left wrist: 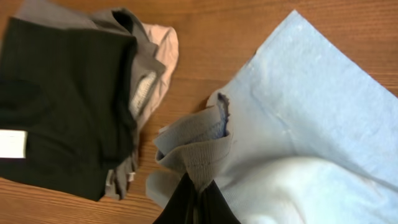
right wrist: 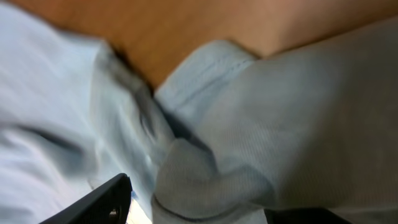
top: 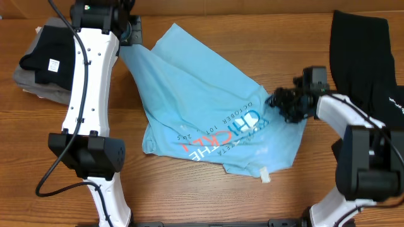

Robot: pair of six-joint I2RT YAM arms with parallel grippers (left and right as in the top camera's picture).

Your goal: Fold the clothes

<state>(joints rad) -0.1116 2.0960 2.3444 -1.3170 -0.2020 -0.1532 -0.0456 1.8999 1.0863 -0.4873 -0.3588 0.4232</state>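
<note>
The T-shirt (top: 208,94) between my left jaws and my right jaws is light blue. Its lettering (top: 218,129) is white and red (the red only in part of it). At my left jaws its gathered edge (left wrist: 196,146) looks greyer. Beside my left jaws a folded black garment (top: 47,53) bears a white label (top: 53,65), over grey cloth (top: 26,84) and pale pink cloth (left wrist: 163,50). Beyond my right jaws lies a second black garment (top: 363,57) with small white lettering. The counter (top: 189,195) is brown wood grain.

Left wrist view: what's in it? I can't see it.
The left end effector, shut, pinches a gathered edge of the blue shirt at the bottom. A stack of folded clothes, black on top, lies to the left on the wooden table.
</note>
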